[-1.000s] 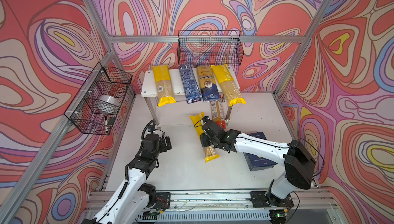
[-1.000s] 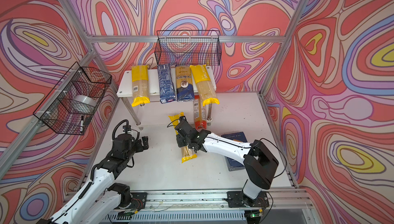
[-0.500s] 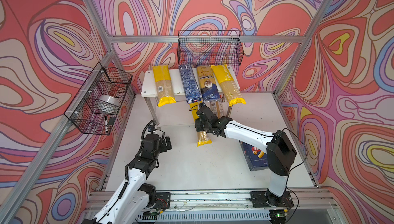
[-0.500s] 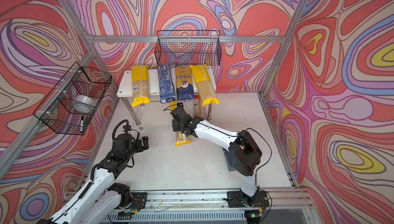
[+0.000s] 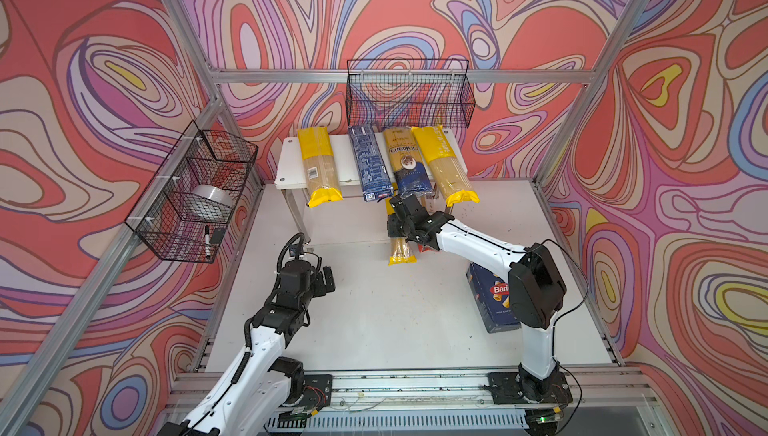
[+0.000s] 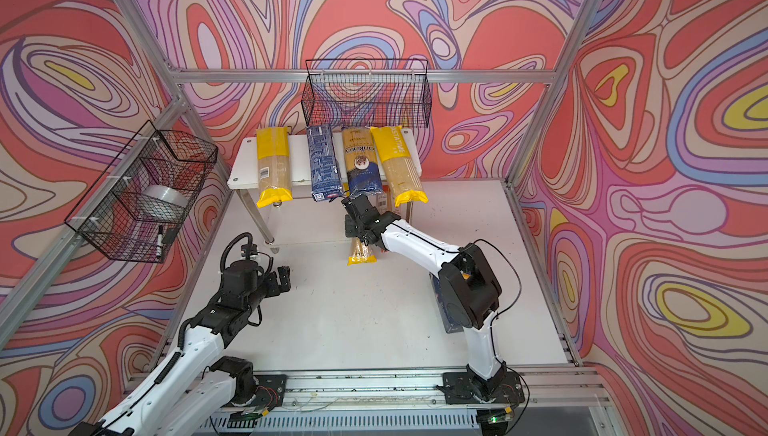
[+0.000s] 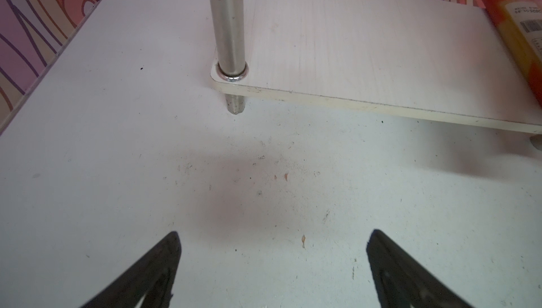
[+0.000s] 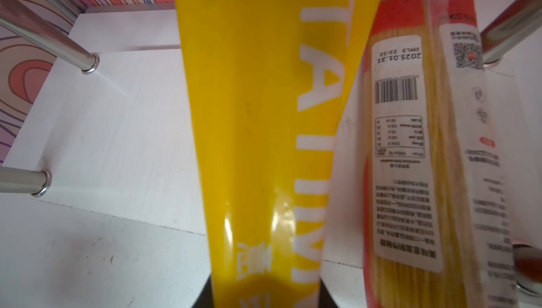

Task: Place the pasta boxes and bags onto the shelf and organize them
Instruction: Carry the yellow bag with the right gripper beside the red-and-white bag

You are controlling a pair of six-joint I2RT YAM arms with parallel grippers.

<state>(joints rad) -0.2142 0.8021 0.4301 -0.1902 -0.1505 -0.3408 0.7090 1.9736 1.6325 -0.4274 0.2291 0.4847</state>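
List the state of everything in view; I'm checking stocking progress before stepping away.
Left gripper: open, empty.
Right gripper: fingers shut on held yellow packet.
Held yellow packet: far end over shelf's lower tier.
Red-ended packet: lying on lower tier.
Barilla box: flat on table, not shelved.
Leftmost yellow packet: flat on top tier, overhanging front.
Narrow blue box: same.
Ankara bag: same.
Rightmost yellow packet: same.

ankara bag [image 5: 406, 162], seemingly Barilla box [image 5: 490, 307], 2025.01.31 label [image 8: 401, 145]

Yellow bag [image 5: 400, 249] lengthwise, half under shelf [image 5: 286, 164] top tier.
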